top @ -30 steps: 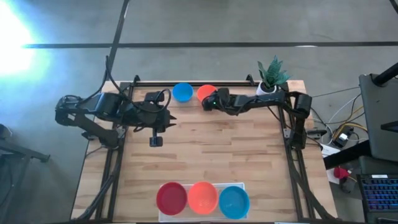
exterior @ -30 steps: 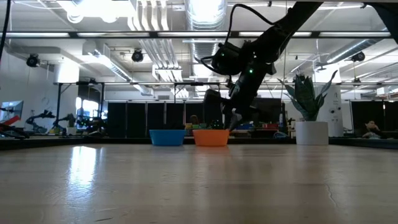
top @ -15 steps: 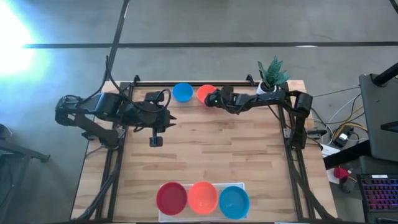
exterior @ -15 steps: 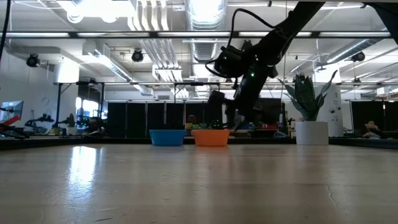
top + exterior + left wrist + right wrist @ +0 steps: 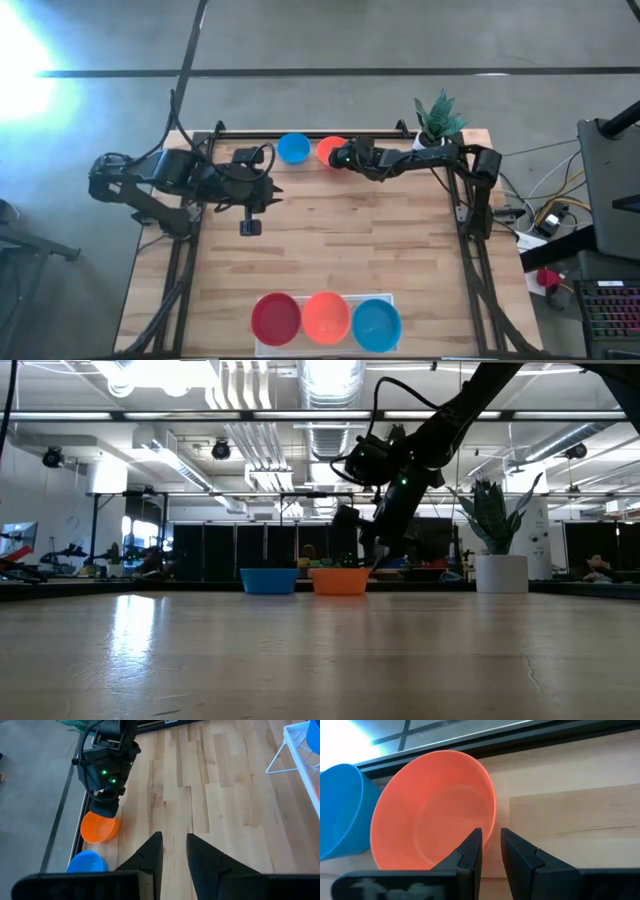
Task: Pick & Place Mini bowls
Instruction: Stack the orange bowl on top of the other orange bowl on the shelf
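The right hand (image 5: pixel 338 156) reaches along the far edge of the wooden bench (image 5: pixel 330 250) to the orange bowl (image 5: pixel 328 149), which sits just apart from the blue bowl (image 5: pixel 293 148) beside the black rail at the bench's back. From its own wrist camera the two dark fingers (image 5: pixel 470 851) stand slightly apart with a narrow gap, and the orange bowl's rim (image 5: pixel 490 815) lines up with that gap; whether the rim is already between the pads or only just ahead of them cannot be told, and nothing is lifted. In that view the blue bowl (image 5: pixel 340 810) is cut off at the picture's edge. The low view shows both bowls resting on the bench, the orange one (image 5: pixel 339 580) partly behind the hand (image 5: pixel 372 560) that comes down on it, the blue one (image 5: pixel 269 580) clear beside it.

The left hand (image 5: pixel 249 226) hangs over the bench's left side, well apart from every bowl, its fingers (image 5: pixel 150 855) parted a little and holding nothing. Its camera sees the right arm's wrist over the orange bowl (image 5: pixel 98 829), hiding part of it, and the blue bowl (image 5: pixel 87 862) half cut off by its own mount.

At the near edge three more bowls, red (image 5: pixel 275 318), orange (image 5: pixel 325 316) and blue (image 5: pixel 376 324), sit in a row in the white tray (image 5: pixel 388 299), which they almost wholly cover. A potted plant (image 5: pixel 436 122) stands at the far right corner, the right arm crossing in front of its pot.
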